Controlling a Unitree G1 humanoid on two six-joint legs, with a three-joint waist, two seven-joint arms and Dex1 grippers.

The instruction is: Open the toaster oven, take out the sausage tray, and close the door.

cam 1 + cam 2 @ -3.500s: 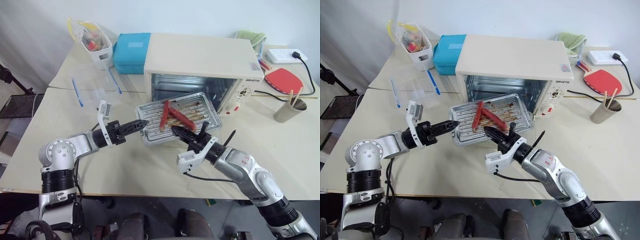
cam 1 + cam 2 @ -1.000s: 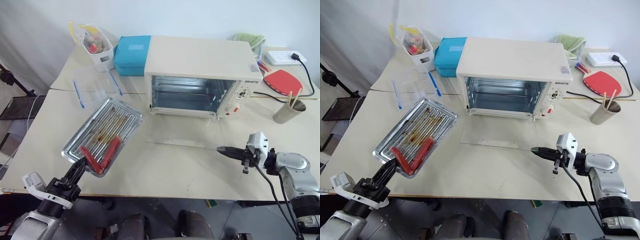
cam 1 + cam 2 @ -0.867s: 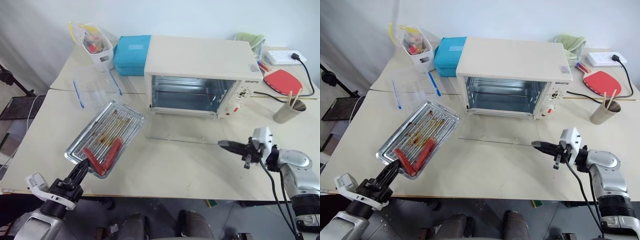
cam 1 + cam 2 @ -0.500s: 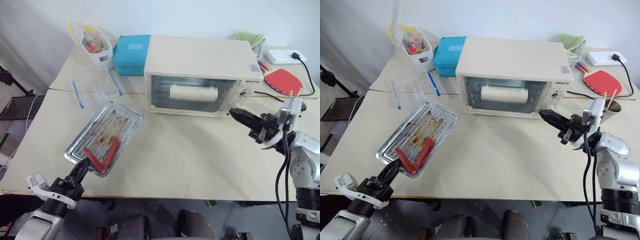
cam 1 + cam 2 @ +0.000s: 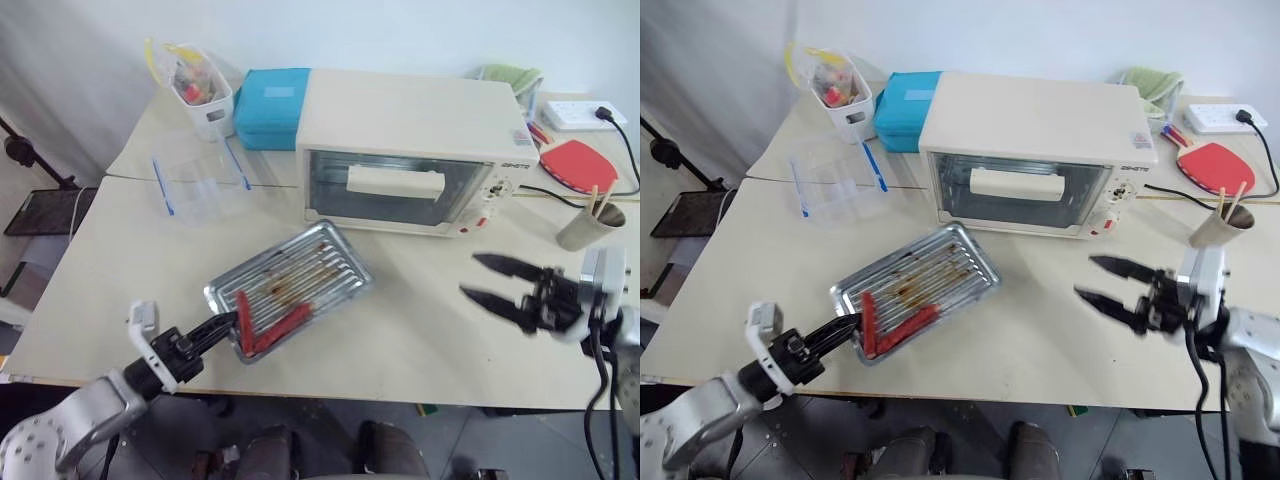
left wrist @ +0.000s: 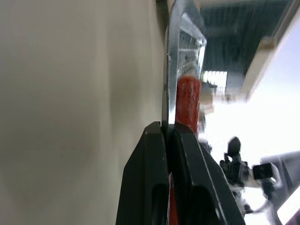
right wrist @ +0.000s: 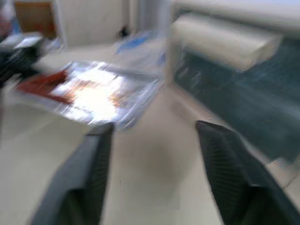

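Note:
The cream toaster oven [image 5: 400, 130] stands at the back of the table, its glass door [image 5: 395, 190] closed with the bar handle [image 5: 396, 181] across it. In front of it and to its left lies the silver sausage tray [image 5: 300, 283], two red sausages [image 5: 270, 322] at its near end. My left gripper [image 5: 230, 319] is shut on the tray's near rim; the left wrist view shows the fingers [image 6: 154, 178] pinching the rim beside a sausage [image 6: 187, 101]. My right gripper [image 5: 469, 275] hovers open in front of the oven's right end, holding nothing.
A teal box [image 5: 268, 95], a white bin [image 5: 200, 85] of small items and a clear plastic container [image 5: 200, 180] sit at the back left. A red paddle [image 5: 575, 160], a cup [image 5: 585, 225] of sticks and a power strip [image 5: 590, 113] are at the right.
The oven door has swung up and closed. My right gripper has drawn back from it and opened. My left gripper has swung the tray right, toward the table's middle.

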